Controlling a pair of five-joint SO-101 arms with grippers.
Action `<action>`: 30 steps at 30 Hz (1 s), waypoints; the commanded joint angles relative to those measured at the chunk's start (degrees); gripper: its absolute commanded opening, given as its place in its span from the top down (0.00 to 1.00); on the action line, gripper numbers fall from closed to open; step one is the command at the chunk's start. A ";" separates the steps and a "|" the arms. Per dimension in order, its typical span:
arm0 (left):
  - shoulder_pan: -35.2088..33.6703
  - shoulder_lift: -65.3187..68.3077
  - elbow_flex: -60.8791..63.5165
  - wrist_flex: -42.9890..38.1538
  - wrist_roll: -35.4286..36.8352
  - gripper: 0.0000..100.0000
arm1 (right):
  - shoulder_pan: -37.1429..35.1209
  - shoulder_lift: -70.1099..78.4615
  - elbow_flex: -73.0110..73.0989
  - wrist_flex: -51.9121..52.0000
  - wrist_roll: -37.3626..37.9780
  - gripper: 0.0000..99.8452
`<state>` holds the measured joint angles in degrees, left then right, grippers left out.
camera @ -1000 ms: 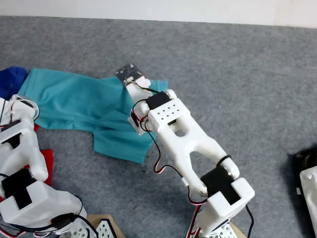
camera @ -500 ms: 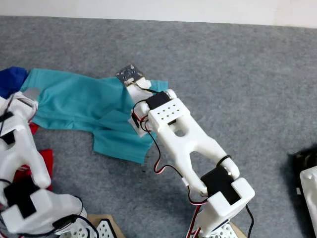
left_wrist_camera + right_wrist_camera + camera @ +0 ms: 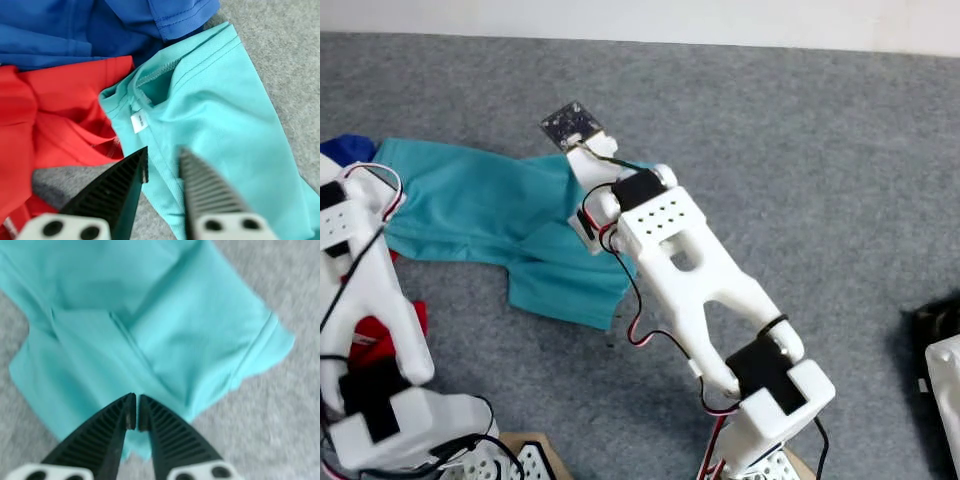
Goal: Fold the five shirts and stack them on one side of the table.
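Observation:
A teal shirt (image 3: 480, 210) lies spread and rumpled on the grey table (image 3: 800, 150), left of centre. In the left wrist view my left gripper (image 3: 162, 160) is open just over the teal shirt (image 3: 220, 100) near its collar and white label. A red shirt (image 3: 50, 115) and a blue shirt (image 3: 75, 25) lie bunched against that collar. My right gripper (image 3: 134, 412) is shut above the folds of the teal shirt (image 3: 150, 315), near a sleeve hem. I cannot tell whether it touches the cloth.
The right arm (image 3: 690, 280) stretches from the near edge across the table's middle. The left arm (image 3: 365, 300) stands over the red shirt (image 3: 370, 340) at the left edge, with the blue shirt (image 3: 340, 150) beyond. A dark bundle (image 3: 932, 320) lies at the right edge.
The left arm has swung from the table's left edge toward the shirt's collar end. The right arm's wrist has shifted slightly away and to the left. The teal shirt has hardly moved.

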<state>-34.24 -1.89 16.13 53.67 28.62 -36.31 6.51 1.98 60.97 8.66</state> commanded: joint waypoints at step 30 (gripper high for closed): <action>5.23 23.69 -15.16 0.62 -0.18 0.99 | -3.74 15.78 -3.30 -30.64 1.05 0.99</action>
<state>-30.29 22.20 2.86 53.76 28.44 -41.76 22.24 3.65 31.25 8.84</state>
